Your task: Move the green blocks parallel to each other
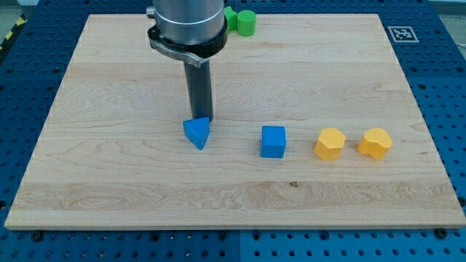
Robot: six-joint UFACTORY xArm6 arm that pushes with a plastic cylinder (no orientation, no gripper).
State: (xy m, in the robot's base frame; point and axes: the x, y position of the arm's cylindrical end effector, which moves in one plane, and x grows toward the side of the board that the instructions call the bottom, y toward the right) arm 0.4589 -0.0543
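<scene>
Two green blocks sit at the view's top edge of the wooden board [109,87]. The round green cylinder [246,22] shows fully. The other green block [230,17] is just left of it, touching or nearly so, and mostly hidden behind the arm's body, so its shape cannot be made out. My tip [199,118] is at the end of the dark rod, far below the green blocks, right behind the top of the blue triangular block [196,133].
A blue cube [274,141] lies right of the triangle. A yellow hexagonal block [329,143] and a yellow heart-shaped block [375,143] lie further right. A marker tag [401,33] is at the board's top right corner.
</scene>
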